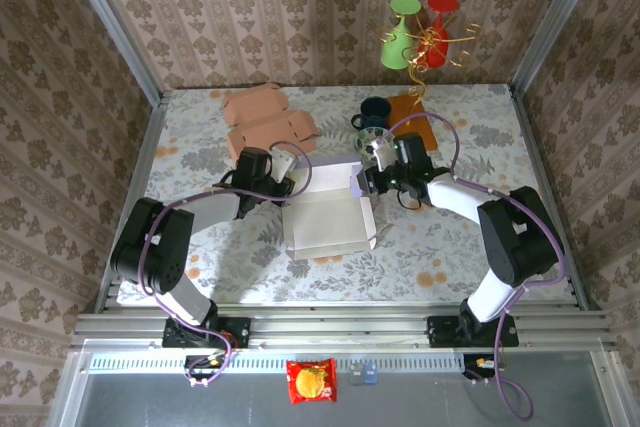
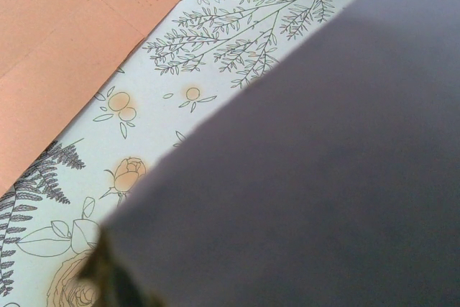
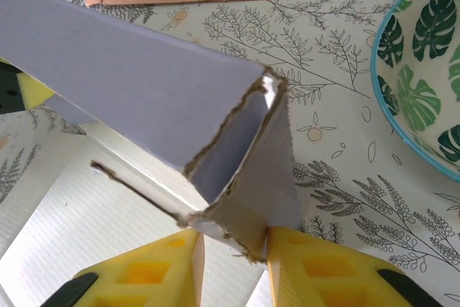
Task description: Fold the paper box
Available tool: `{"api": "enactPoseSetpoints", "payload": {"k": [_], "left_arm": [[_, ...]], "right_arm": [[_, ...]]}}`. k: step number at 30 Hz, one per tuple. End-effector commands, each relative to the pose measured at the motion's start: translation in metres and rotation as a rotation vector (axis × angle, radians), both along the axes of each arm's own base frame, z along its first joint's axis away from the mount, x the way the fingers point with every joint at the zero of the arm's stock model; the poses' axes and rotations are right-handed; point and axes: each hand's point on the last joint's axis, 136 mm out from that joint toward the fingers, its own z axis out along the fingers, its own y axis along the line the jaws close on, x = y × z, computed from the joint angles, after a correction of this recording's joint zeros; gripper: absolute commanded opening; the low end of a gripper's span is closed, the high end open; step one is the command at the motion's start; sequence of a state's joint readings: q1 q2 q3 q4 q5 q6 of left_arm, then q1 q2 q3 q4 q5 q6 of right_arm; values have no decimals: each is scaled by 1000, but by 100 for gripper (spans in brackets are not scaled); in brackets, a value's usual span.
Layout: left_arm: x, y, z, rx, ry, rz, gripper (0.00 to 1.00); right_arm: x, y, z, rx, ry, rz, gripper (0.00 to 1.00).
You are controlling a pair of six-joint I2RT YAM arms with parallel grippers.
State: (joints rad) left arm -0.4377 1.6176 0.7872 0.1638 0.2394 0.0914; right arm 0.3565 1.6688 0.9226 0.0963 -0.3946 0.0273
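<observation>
While the left gripper (image 1: 286,175) sits closed beside the paper box (image 1: 330,222), centre frame, the right gripper (image 3: 231,242) is part open around its upper-right corner.

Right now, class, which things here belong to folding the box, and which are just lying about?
Job: box, left hand, right hand.
Lying about: tan card, bowl, cup stand, snack packet.

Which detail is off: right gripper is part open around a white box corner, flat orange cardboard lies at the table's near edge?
The cardboard's place: the top view shows the orange cardboard at the far edge. The right gripper is part open around the white box corner.
</observation>
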Motion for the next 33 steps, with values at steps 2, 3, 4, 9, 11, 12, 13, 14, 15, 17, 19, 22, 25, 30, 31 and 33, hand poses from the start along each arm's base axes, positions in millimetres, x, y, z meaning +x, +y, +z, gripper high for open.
{"api": "enactPoseSetpoints", "payload": {"k": [2,3,4,9,11,12,13,14,15,17,19,22,25,30,31,33], "left_arm": [[4,-5,3,15,-21,-16,0],[4,-5,2,15,-21,-15,0],[5,-5,3,16,-23,-11,0],[8,-3,1,22,-26,6,0],[9,-3,2,20,-30,9,0],[9,-3,1,23,-29,11,0],[10,-3,1,23,-32,13,0],[10,-3,2,23,-32,12,0],[10,-2,1,25,-31,14,0],[10,-2,1,25,-31,14,0],[11,-3,2,24,-32,13,0],[11,-3,3,24,-33,13,0],[11,-3,2,25,-32,15,0],[7,-13,1,26,-29,3,0],[7,-14,1,28,-31,7,0],[8,-14,0,35,-34,21,0]], "right_arm": [[10,2,11,-60,-80,-47,28],[11,3,10,-72,-92,-54,28],[12,4,10,-82,-102,-65,28],[19,1,9,-125,-162,-153,28],[22,0,9,-126,-181,-182,30],[24,-1,8,-130,-186,-200,31],[26,-1,7,-131,-189,-213,31],[28,-2,6,-133,-188,-225,31],[30,-2,6,-132,-190,-236,32],[35,-3,5,-135,-197,-253,32],[38,-3,4,-133,-197,-261,34],[40,0,2,-139,-191,-255,34],[41,0,-2,-156,-185,-268,30],[42,-1,-7,-205,-192,-308,23],[42,0,-6,-217,-196,-317,21],[42,1,-8,-252,-202,-336,17]]}}
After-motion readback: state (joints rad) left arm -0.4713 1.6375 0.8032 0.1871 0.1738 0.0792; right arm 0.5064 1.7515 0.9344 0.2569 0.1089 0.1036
